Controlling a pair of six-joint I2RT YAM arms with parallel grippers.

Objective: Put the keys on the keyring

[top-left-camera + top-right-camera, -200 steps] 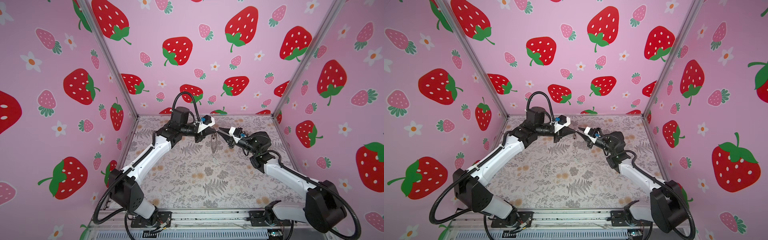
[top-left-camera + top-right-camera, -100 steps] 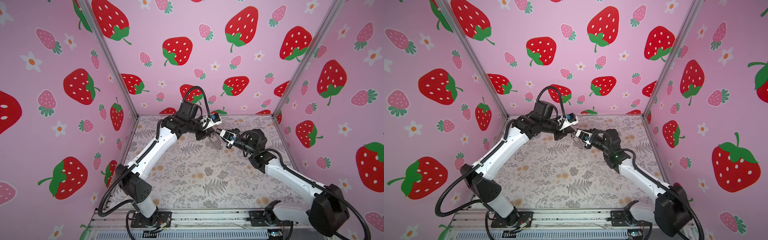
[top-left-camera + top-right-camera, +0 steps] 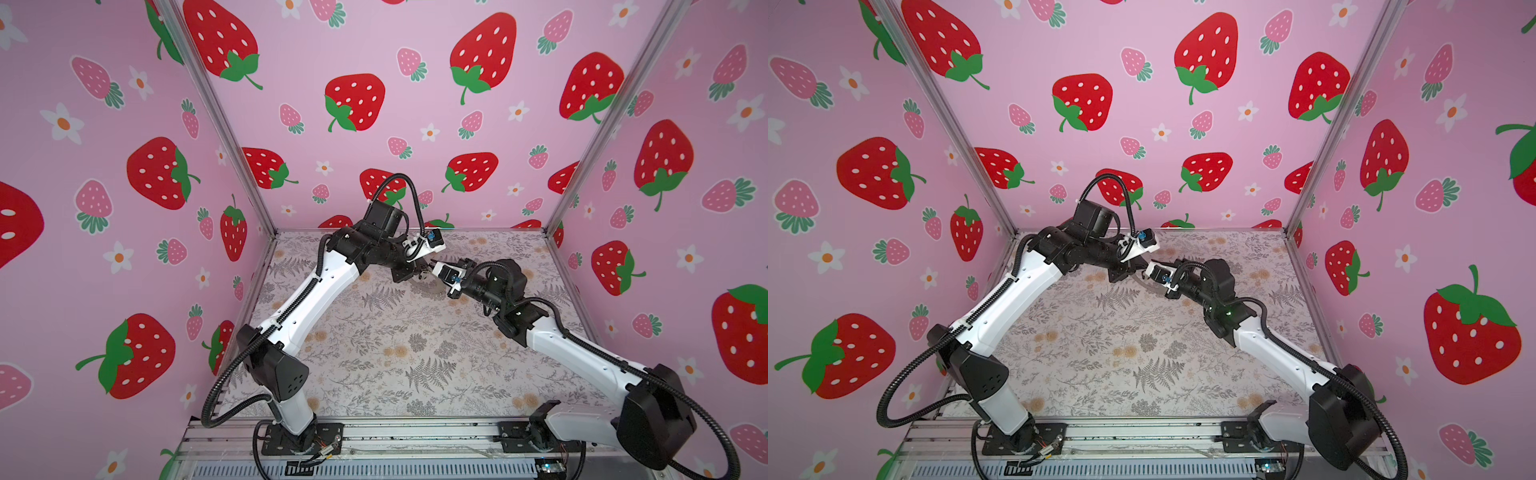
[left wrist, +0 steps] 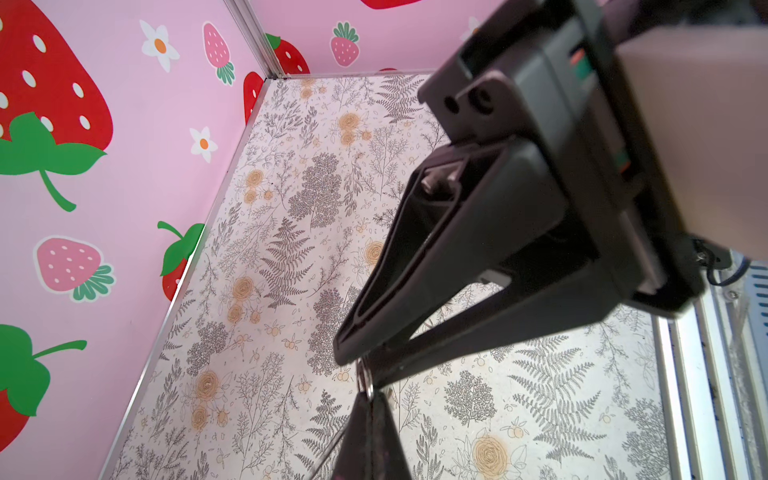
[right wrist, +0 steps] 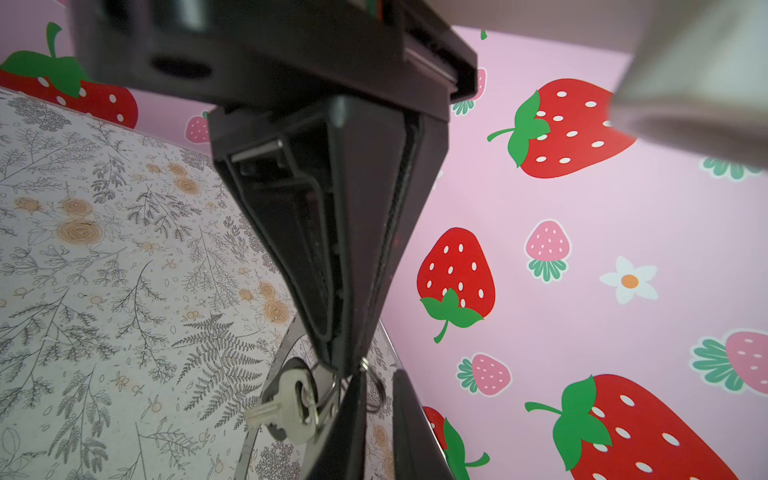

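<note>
Mostly hidden: only a rim arc of keyring (image 5: 286, 343) visible behind right gripper (image 5: 343, 368), held up over floral mat (image 5: 124, 249); silver key (image 5: 286, 409) dangling beside the tips; left gripper (image 4: 361, 361) pinched tight on wire loop (image 4: 365, 379); right jaws near-closed there, grip unclear; top views too small.

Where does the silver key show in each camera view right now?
Both top views: too small to make out between left end effector and right end effector.
Left wrist: not in it; only a wire loop shows.
Right wrist: silver key, on wire loops beside the right end effector.
Shared landmark: the spot where both end effectors meet.
</note>
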